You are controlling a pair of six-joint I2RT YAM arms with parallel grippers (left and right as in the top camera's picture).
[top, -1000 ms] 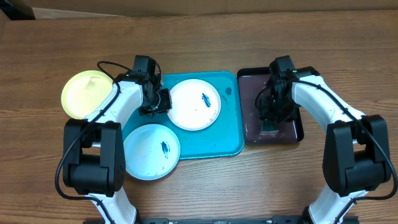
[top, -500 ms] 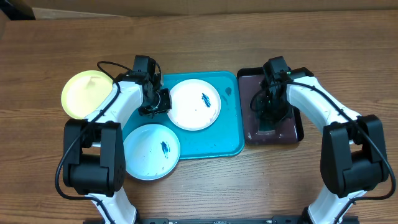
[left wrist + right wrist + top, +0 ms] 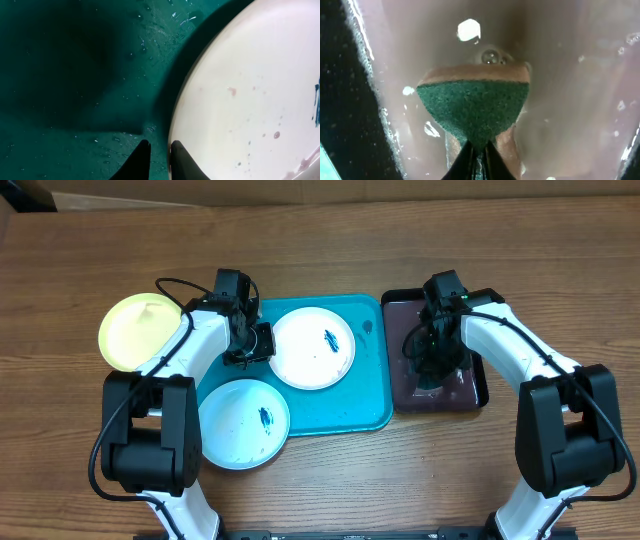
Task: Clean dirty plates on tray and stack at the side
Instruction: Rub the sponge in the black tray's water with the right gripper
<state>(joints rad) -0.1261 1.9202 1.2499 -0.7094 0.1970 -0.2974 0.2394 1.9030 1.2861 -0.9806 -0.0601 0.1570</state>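
Gripping the sponge (image 3: pixel 472 112), right tool (image 3: pixel 479 150) wets it in black tray (image 3: pixel 470 395); left tool (image 3: pixel 159 150) is part open at white plate (image 3: pixel 250 100) rim.

The smeared white plate (image 3: pixel 313 348) lies by the tray's (image 3: pixel 340 405) far edge. The smeared blue plate (image 3: pixel 243 423) overhangs its near-left corner. The yellow plate (image 3: pixel 140 330) lies on the tabletop, left.

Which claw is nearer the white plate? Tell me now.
Left. The left claw is part open at the white plate's left rim on the turquoise tray. The right claw is away to the plate's right, over the black tray, shut on the green sponge.
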